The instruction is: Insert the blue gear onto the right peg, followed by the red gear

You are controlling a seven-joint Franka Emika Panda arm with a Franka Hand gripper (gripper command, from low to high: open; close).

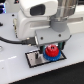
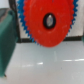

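Exterior view, working from the near edge of the white table [image 1: 15, 72] outward: first locate the black-rimmed base plate [image 1: 36, 60]. At its end toward the exterior view's right, the red gear [image 1: 51, 51] sits on top of the blue gear [image 1: 54, 57], whose toothed rim shows below and around it. The right peg is hidden under this stack in the exterior view, so judge alignment from the wrist view.

The gripper [image 1: 49, 46] stands directly over the red gear, with a dark finger [image 1: 42, 48] showing at the gear's side. The fingers appear to bracket the gear, but you cannot tell from these frames whether they pinch it or have let go.

In the wrist view, the red gear [image 2: 48, 22] sits in the upper middle of the frame. A dark spot shows in its centre bore [image 2: 49, 21], probably the peg tip. Blue teeth [image 2: 23, 26] ring its edge.

The blue gear appears already seated; the step in hand appears to be seating the red one. To do it well:

1. Keep the bore centred on the dark spot.
2. Press straight down; do not tilt.
3. Confirm the red gear lies flat on the blue gear before you release.
4. Withdraw vertically so the fingers do not drag the gear.

Beyond the plate, the arm's white housing [image 1: 35, 22] blocks the far scene.
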